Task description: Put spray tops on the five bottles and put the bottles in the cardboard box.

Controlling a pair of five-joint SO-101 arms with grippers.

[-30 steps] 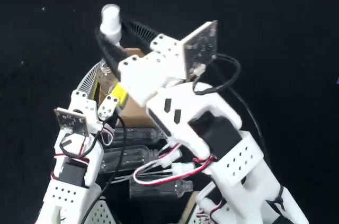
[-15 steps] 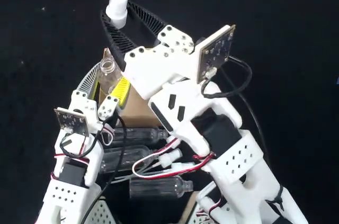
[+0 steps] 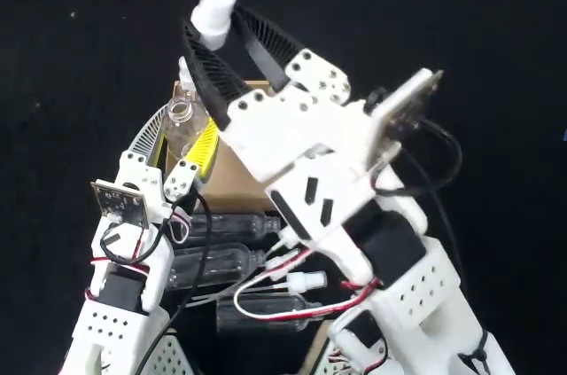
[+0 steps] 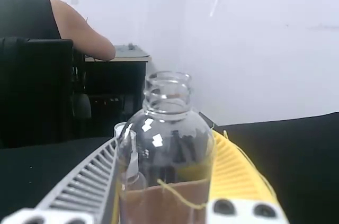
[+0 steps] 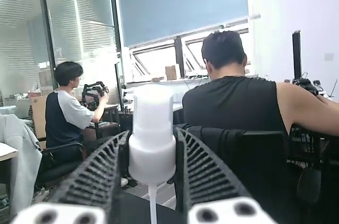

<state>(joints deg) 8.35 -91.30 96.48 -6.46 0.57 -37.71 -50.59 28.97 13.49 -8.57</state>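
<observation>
The black table (image 3: 80, 82) lies open across the upper left and down the whole right side of the high view. The right arm (image 3: 337, 189) overhangs the cardboard box (image 3: 232, 184) at centre. The upright bottle (image 3: 182, 127) crowds the box's left edge, with the spray top (image 3: 215, 13) just up-frame of it. Three lying bottles (image 3: 221, 226) fill the lower-centre gap between the arms.

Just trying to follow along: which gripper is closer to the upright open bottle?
Left. The left gripper is shut on the bottle itself; the right gripper holds the spray top clear of it, beyond the bottle's open neck in the high view.
</observation>
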